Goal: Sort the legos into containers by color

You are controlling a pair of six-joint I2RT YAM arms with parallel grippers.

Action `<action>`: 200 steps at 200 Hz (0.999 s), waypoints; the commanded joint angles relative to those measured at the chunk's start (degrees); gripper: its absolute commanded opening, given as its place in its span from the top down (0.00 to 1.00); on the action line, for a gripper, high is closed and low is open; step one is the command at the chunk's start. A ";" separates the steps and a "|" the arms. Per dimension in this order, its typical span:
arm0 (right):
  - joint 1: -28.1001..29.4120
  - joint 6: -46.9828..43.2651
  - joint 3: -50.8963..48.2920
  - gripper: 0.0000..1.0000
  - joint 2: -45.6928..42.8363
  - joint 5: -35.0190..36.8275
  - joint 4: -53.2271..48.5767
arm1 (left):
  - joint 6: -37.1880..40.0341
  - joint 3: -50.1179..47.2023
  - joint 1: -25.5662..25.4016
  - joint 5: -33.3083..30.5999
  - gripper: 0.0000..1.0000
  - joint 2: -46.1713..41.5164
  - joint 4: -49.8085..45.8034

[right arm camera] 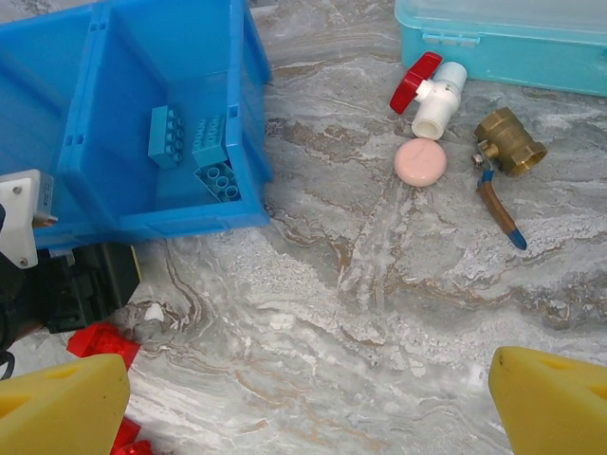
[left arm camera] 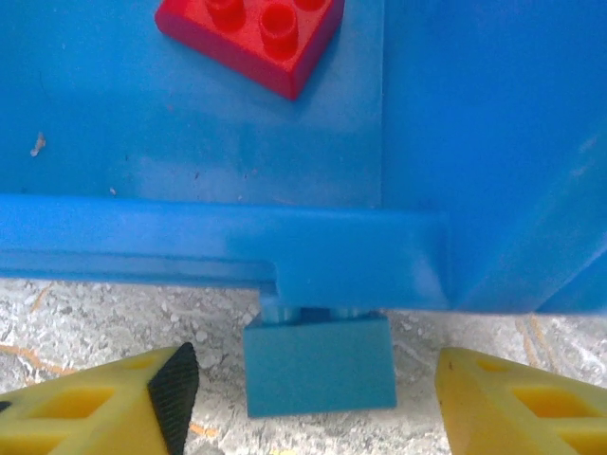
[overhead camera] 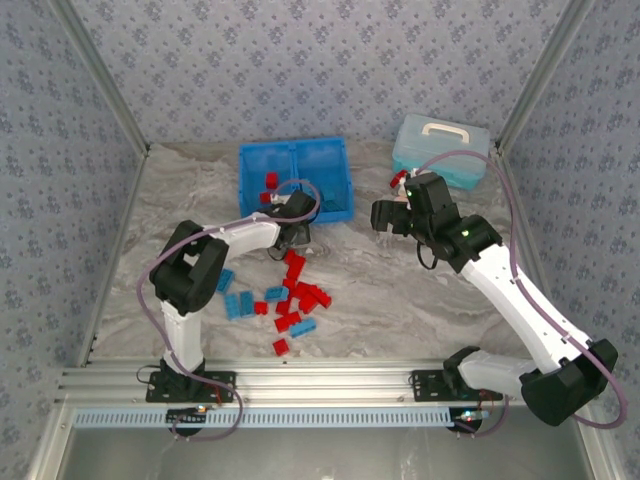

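The marbled table (overhead camera: 400, 300) carries a blue tray (overhead camera: 243, 185), scattered legos (overhead camera: 300, 298) and a pale case (overhead camera: 445, 150).

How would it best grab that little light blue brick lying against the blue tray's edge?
Pinch the light blue plastic brick across its two flat sides, coming from the table side, away from the bright blue plastic tray. Its studded end sits tucked under the tray's rim, and the open left pincer straddles it.

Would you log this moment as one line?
left gripper open around light blue brick | right gripper open, empty | red brick in tray
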 commanded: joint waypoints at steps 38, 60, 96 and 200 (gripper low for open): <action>-0.38 0.86 -0.19 0.00 -1.02 -0.60 -1.70 | 0.28 -0.01 -0.02 -1.94 0.58 0.78 2.64; -0.38 1.17 -0.10 0.00 -1.02 -0.82 -1.64 | -0.24 -0.87 -0.05 -1.47 0.64 -0.04 2.63; -0.38 1.50 0.07 0.00 -1.05 -1.13 -1.63 | -0.80 -2.49 -0.46 -0.43 0.67 -2.58 2.18; -0.38 3.06 0.59 0.00 -2.08 -1.63 -1.14 | 11.62 23.48 -2.54 -2.17 0.67 -6.20 -6.51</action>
